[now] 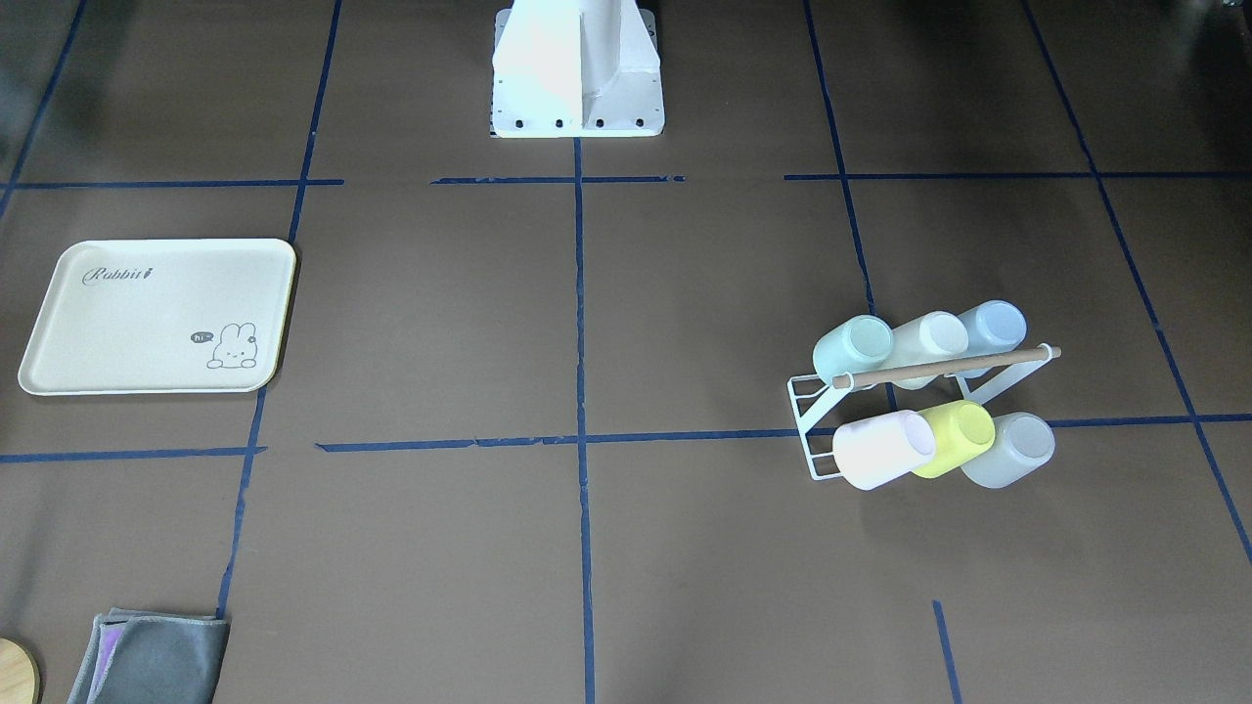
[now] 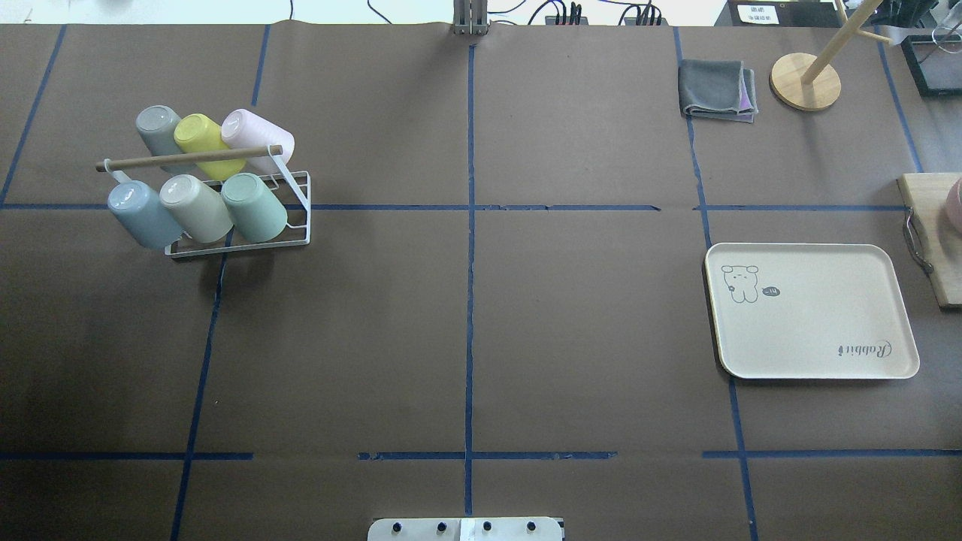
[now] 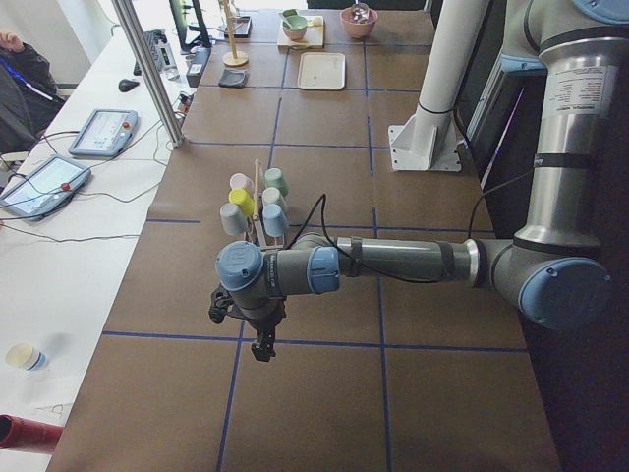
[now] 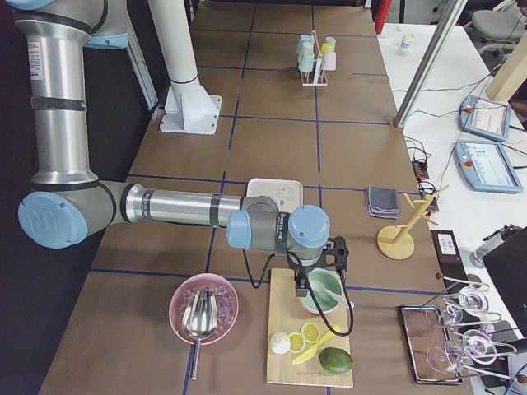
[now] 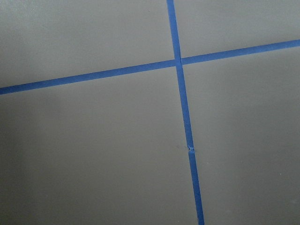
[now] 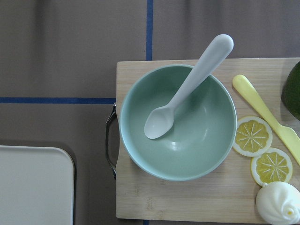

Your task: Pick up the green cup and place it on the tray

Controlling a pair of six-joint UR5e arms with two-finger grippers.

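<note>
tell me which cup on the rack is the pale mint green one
The green cup: lower row in the overhead view, end toward the tray, beside the cream cup; the yellow cup sits in the upper row.

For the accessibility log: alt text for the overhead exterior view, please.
Six tilted pastel cups sit on a wire rack at left, the green cup at the near row's right end. The tray lies bare at right; no arm shows.

Upper left of overhead view: wooden rod [image 2: 188,158] is crossing the cup rack [image 2: 308,207]; bare tabletop [image 2: 481,323] is stretching right toward tray [image 2: 827,330].
</note>
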